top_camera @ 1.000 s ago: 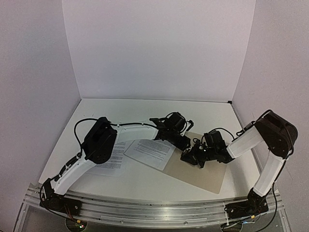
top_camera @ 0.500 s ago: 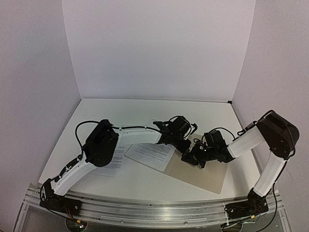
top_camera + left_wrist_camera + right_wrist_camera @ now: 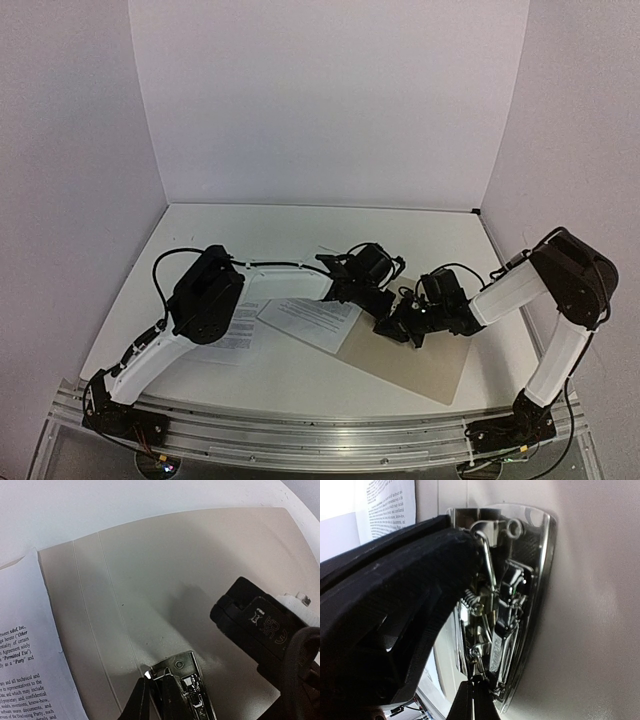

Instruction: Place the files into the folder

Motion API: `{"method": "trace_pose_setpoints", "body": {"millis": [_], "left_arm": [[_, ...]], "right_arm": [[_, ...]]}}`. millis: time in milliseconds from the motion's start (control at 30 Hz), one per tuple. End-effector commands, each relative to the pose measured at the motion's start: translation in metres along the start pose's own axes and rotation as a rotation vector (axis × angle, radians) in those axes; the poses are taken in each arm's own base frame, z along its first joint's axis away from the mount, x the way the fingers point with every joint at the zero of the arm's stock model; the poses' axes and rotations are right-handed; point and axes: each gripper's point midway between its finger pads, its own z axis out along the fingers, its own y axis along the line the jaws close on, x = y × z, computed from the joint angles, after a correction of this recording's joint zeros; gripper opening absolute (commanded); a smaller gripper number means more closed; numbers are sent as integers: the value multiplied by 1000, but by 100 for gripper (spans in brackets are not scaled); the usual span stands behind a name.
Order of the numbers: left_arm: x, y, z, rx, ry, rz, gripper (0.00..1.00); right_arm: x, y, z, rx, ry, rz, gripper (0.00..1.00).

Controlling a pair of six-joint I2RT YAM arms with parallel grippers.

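Note:
The tan folder (image 3: 425, 355) lies open and flat at centre right. Its shiny metal fastener (image 3: 184, 679) sits near the spine creases. My left gripper (image 3: 150, 681) is shut on that fastener's far left corner, its fingers straddling the plate edge. My right gripper (image 3: 474, 684) is shut, its tips at the end of the fastener (image 3: 506, 605) by a wire lever; whether it pinches the wire is unclear. In the top view, left gripper (image 3: 386, 300) and right gripper (image 3: 393, 326) meet over the folder. One of the files (image 3: 310, 320) overlaps the folder's left edge. A second file (image 3: 228, 338) lies partly under my left arm.
White walls close off the back and both sides of the table (image 3: 300, 225). The left arm's elbow housing (image 3: 205, 293) hangs over the left sheet. The right arm's elbow (image 3: 572, 275) stands near the right wall. A metal rail (image 3: 300, 435) runs along the near edge.
My left gripper has closed from open onto the fastener's corner, and it has shifted slightly right and nearer the right gripper. The right arm and the sheets have stayed put.

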Motion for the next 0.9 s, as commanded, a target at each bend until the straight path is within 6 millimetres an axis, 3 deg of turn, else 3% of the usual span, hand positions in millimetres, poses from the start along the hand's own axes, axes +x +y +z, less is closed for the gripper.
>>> {"method": "trace_pose_setpoints", "body": {"millis": [0, 367, 633, 867], "left_arm": [[67, 44, -1, -123, 244, -41, 0], [59, 66, -18, -126, 242, -51, 0], [69, 82, -25, -140, 267, -2, 0], [66, 83, -33, -89, 287, -43, 0]], "right_arm": [[65, -174, -36, 627, 97, 273, 0], [67, -206, -58, 828, 32, 286, 0], [53, -201, -84, 917, -118, 289, 0], [54, -205, -70, 965, -83, 258, 0]]}}
